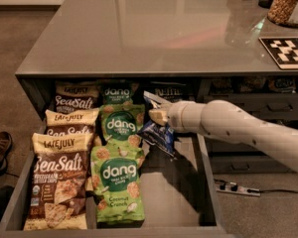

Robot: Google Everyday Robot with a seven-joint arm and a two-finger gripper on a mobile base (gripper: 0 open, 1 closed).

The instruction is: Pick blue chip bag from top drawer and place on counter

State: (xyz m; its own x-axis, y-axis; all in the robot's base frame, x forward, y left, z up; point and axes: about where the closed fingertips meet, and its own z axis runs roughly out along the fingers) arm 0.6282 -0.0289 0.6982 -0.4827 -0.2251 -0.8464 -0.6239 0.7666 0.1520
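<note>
The blue chip bag (159, 133) is glossy navy and hangs crumpled from my gripper (156, 116), a little above the floor of the top drawer (179, 192). The gripper is shut on the bag's upper part, at the back middle of the open drawer, just under the counter's front edge. My white arm reaches in from the right. A second navy bag (169, 90) shows only its top edge at the drawer's back. The grey counter (154, 29) spreads above the drawer.
Green "dang" bags (116, 182) fill the drawer's middle column, brown Sea Salt bags (59, 182) the left. Narrower grey drawers (253, 103) stand to the right. A jar (288, 4) and a black-and-white marker (288, 51) sit on the counter. A shoe (0, 150) shows left, a power strip (238, 188) on the floor.
</note>
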